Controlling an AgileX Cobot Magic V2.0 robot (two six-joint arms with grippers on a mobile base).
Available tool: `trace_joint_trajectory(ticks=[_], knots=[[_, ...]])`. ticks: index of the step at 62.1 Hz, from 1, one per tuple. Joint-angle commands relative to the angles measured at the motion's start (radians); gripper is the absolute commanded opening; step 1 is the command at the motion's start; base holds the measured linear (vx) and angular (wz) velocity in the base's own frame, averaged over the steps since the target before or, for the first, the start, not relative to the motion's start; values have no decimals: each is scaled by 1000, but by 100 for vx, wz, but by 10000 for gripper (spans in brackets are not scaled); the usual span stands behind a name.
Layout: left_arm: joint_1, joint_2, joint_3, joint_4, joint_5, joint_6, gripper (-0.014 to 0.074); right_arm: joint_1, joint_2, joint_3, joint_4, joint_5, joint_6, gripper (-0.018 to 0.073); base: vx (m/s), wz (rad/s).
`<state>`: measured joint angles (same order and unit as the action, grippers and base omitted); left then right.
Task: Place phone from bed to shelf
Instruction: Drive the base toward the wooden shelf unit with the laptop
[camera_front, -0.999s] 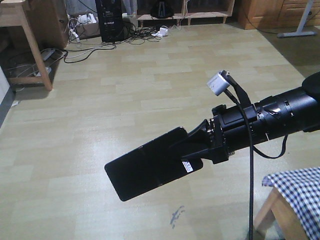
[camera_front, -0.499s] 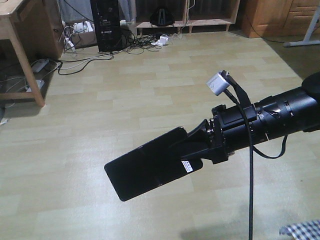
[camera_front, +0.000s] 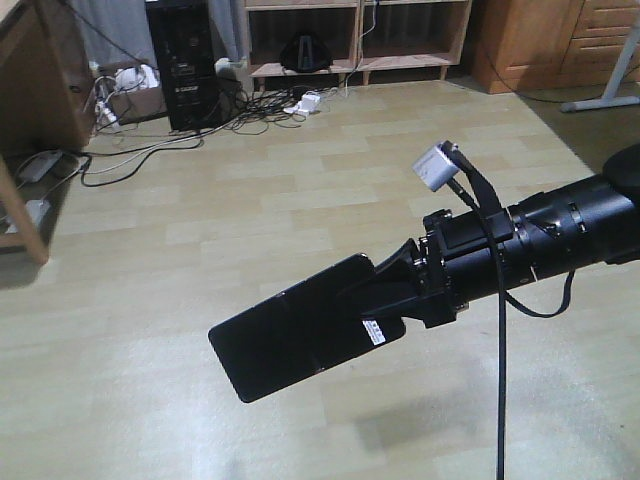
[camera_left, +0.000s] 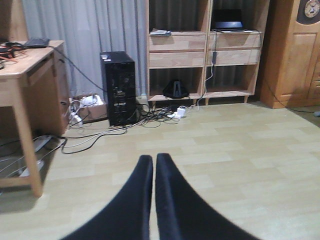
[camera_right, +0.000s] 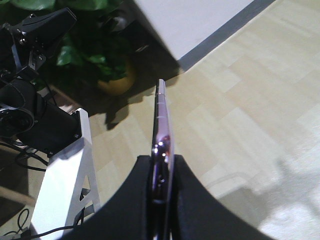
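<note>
My right gripper (camera_front: 362, 292) is shut on the phone (camera_front: 290, 335), a thin black glossy slab with a small white sticker near the held end. It hangs flat above the wood-pattern floor. In the right wrist view the phone (camera_right: 161, 120) shows edge-on, its rose-gold rim clamped in the right gripper (camera_right: 161, 159). The pale wood shelf (camera_left: 176, 42) stands against the far wall; the front view catches its lower part (camera_front: 357, 64) at the top edge. My left gripper (camera_left: 152, 157) is shut with nothing in it and points toward the shelf. The bed is out of view.
A black computer tower (camera_left: 120, 87) and tangled cables (camera_front: 150, 150) lie left of the shelf. A wooden desk (camera_left: 30, 65) is at the left and a brown cabinet (camera_left: 290, 50) at the right. A potted plant (camera_right: 107, 55) and a white stand (camera_right: 65, 185) sit by the left arm.
The whole view has shifted: the checked bed corner at lower right has left the frame, and more of the shelf has come into view ahead. The phone stays in the right gripper.
</note>
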<state>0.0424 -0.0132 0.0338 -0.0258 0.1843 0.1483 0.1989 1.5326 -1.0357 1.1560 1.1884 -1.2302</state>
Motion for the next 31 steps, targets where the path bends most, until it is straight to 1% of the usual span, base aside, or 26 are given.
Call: trace_joint_trajectory(ticks=[1,31], knots=[[-4,-13,-21,-9,-72,-6,1,-3,-40,-25,85,98,-1,-2,46,-15],[-4,-13,-21,-9,-72,-6,1,-3,-40,-25,85,98,-1,-2,45,-20]])
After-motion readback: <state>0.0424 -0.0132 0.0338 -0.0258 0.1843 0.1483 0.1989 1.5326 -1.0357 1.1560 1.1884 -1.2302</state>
